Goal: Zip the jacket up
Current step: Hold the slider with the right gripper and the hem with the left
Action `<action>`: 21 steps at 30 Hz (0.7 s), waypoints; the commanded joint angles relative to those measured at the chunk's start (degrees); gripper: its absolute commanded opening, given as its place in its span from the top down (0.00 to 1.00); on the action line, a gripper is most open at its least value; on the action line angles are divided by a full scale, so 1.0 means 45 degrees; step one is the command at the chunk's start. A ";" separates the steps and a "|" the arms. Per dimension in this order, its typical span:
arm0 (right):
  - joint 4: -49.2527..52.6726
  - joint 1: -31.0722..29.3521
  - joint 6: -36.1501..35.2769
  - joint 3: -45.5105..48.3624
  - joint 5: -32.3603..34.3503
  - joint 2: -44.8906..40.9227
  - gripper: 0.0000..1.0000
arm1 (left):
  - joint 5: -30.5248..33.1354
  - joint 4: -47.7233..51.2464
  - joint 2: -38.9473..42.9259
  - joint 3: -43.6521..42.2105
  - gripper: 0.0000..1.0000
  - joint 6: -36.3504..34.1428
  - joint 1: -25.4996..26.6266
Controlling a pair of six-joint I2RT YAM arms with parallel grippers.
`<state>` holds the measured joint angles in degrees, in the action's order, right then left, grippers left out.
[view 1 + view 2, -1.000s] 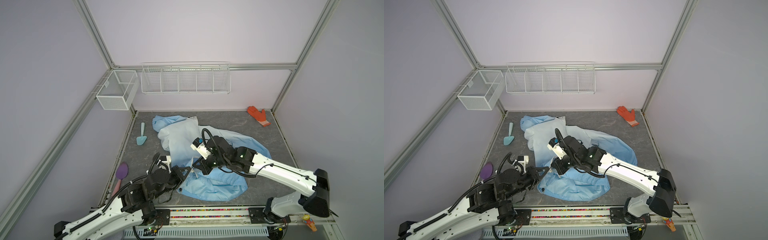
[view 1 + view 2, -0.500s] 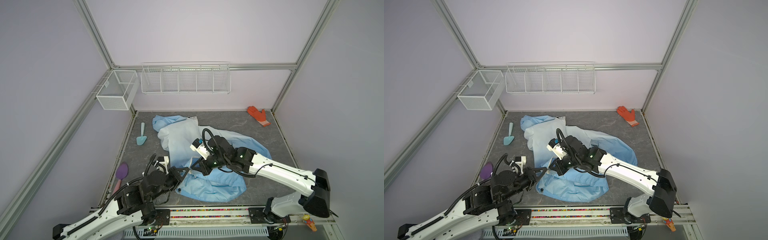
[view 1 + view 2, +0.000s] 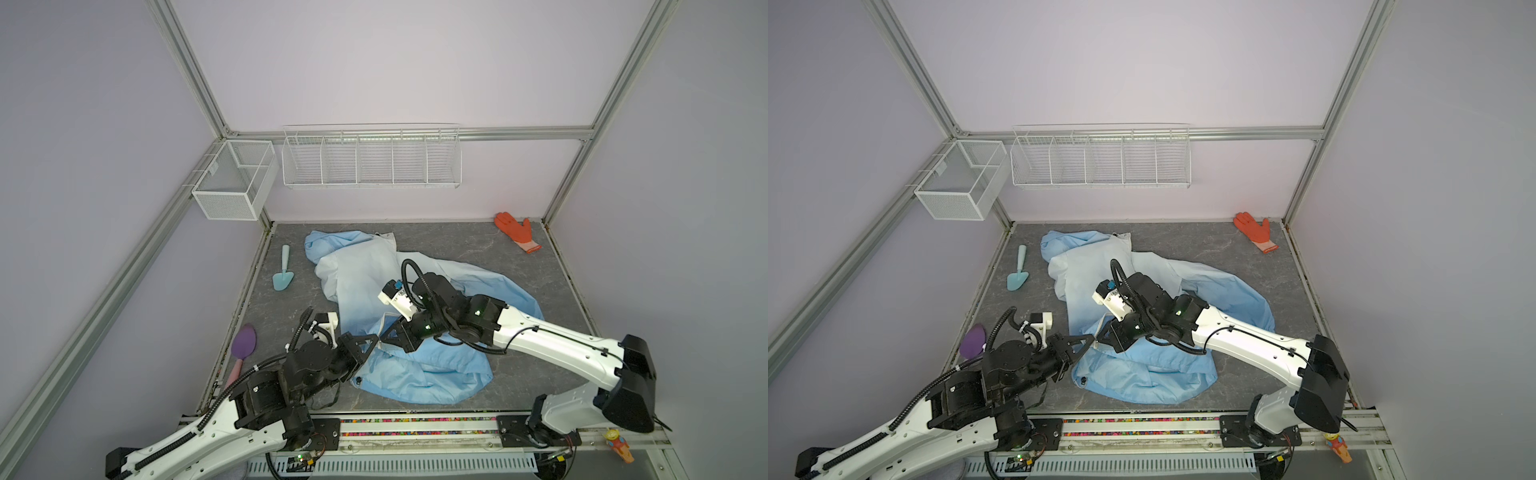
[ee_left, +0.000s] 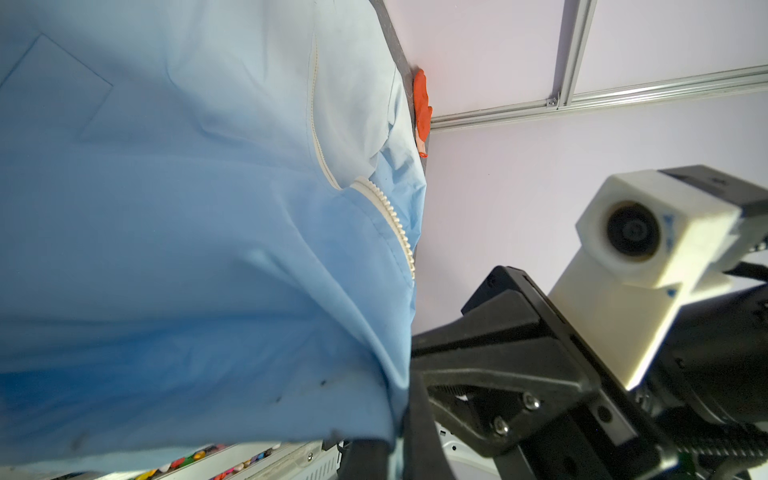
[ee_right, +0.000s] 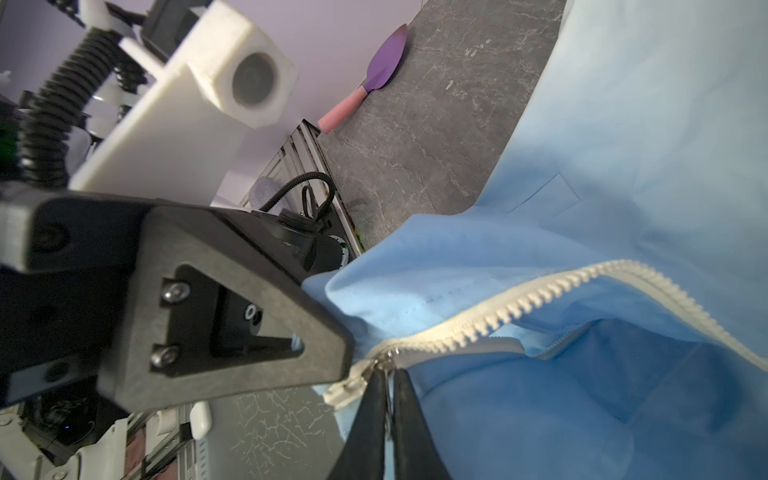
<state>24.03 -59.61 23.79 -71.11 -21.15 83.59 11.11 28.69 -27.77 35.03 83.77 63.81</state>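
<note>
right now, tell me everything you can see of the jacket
The jacket is thin light-blue cloth fading to whitish, lying crumpled on the grey table. Its white toothed zipper gapes open beyond the slider. The right end effector is shut on the zipper pull; the left end effector pinches the fabric edge beside it.

The jacket (image 3: 424, 374) is dyed light blue, faded out to near-white at one end, and the zipper (image 5: 519, 307) is done in white. The glove (image 3: 515, 230) is coloured orange. A teal trowel (image 3: 284, 280) and a purple trowel (image 3: 244, 345) with a pink handle are seen too. The tabletop (image 3: 457, 245) is patterned like dark grey marble with pale veins.
</note>
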 commanded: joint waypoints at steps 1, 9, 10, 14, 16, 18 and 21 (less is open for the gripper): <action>-0.0125 0.0000 -0.0033 0.0257 -0.0081 0.0177 0.93 | -0.0043 -0.0768 0.0115 0.0205 1.00 -0.0060 0.0058; -0.0061 0.0043 0.0003 0.0697 0.1865 -0.0369 0.93 | -0.0092 -0.0652 0.0131 0.0278 1.00 -0.0063 0.0058; -0.0109 0.0049 0.0023 0.0793 0.2258 -0.0439 0.93 | -0.0121 -0.0633 0.0117 0.0300 1.00 -0.0060 0.0058; 0.0001 0.0055 -0.0013 0.0890 0.3665 -0.0556 0.93 | -0.0329 -0.0633 0.0077 0.0341 1.00 -0.0061 0.0057; 0.0079 0.0059 -0.0033 0.0900 0.4246 -0.0625 0.93 | -0.0452 -0.0630 0.0047 0.0361 1.00 -0.0080 0.0058; 0.0066 0.0063 -0.0043 0.0956 0.4610 -0.0750 0.93 | -0.0555 -0.0634 0.0016 0.0361 1.00 -0.0080 0.0058; 0.0074 0.0037 -0.0071 0.0964 0.4708 -0.0885 0.93 | -0.0580 -0.0633 0.0018 0.0342 1.00 -0.0080 0.0053</action>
<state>21.93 -61.41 23.79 -68.62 -11.44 80.40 11.03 27.46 -29.02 35.03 83.74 63.75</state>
